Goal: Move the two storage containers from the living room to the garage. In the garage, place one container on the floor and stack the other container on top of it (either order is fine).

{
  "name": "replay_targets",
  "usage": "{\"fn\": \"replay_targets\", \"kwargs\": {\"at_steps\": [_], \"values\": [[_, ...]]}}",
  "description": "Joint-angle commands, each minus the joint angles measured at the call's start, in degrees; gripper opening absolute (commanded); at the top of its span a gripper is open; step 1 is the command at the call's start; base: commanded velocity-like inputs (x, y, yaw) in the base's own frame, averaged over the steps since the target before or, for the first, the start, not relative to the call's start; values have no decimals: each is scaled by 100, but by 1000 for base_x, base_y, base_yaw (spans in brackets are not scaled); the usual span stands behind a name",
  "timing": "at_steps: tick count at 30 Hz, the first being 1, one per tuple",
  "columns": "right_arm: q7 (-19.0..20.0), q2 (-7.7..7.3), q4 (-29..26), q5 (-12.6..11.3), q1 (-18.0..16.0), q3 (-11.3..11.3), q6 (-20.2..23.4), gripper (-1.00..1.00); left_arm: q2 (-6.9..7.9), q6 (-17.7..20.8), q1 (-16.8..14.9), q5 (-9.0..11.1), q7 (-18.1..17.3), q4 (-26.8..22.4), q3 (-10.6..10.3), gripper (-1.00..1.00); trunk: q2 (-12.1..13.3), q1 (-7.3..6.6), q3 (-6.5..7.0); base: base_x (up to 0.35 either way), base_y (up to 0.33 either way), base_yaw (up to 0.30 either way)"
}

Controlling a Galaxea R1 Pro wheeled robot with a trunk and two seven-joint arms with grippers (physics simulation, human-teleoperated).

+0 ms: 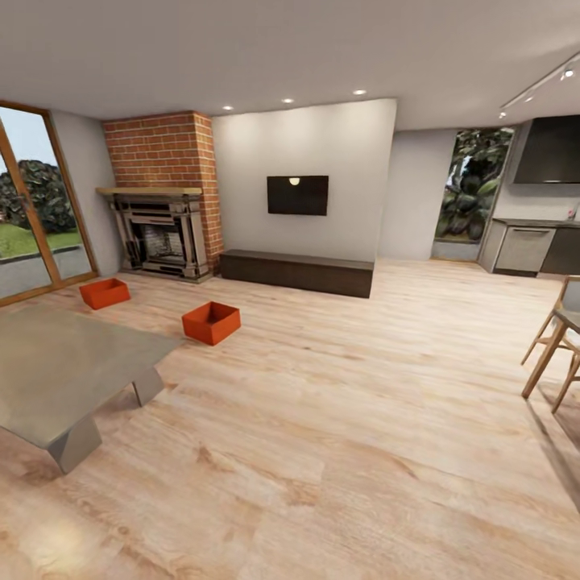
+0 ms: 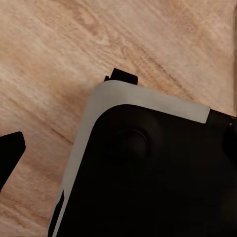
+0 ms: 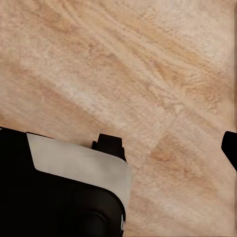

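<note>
1. Both grippers are seen with fingers spread apart and empty over wood planks: left finger [image 2: 10, 150], right finger [image 3: 230, 145].
2. Two orange bins are set apart on the floor [image 1: 338, 419], one [image 1: 211, 321] near the grey table [image 1: 56, 362], the other [image 1: 105, 292] nearer the fireplace [image 1: 161, 234].

No text, label, brand, number or sign can be read on anything here, neither on the wall-mounted dark screen [image 1: 297, 195], nor on the two orange-red storage containers [image 1: 211, 322], nor on the wood plank floor [image 1: 362, 419].
</note>
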Motion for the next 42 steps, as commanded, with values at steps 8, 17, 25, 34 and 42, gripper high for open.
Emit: {"fn": "replay_targets", "kwargs": {"at_steps": [8, 17, 25, 34, 42], "values": [[-4, 3, 11, -38, -3, 44, -22, 100, 1, 16, -1, 37, -22, -5, 3, 100, -2, 3, -6, 326, 0, 0], [-4, 7, 11, -38, -6, 44, -22, 100, 10, 16, -1, 35, -22, -3, 3, 100, -2, 3, -6, 326, 0, 0], [-4, 12, 11, -30, -3, 44, -22, 100, 18, 16, -1, 34, -24, -3, 2, 100, -2, 3, -6, 326, 0, 0], [-4, 5, 11, -36, -5, 44, -22, 100, 24, 16, -1, 36, -25, -5, 2, 100, -2, 3, -6, 326, 0, 0], [-4, 6, 11, -37, -3, 44, -22, 100, 24, 16, -1, 42, -26, 0, 3, 100, -2, 3, -6, 325, 0, 0]]}}
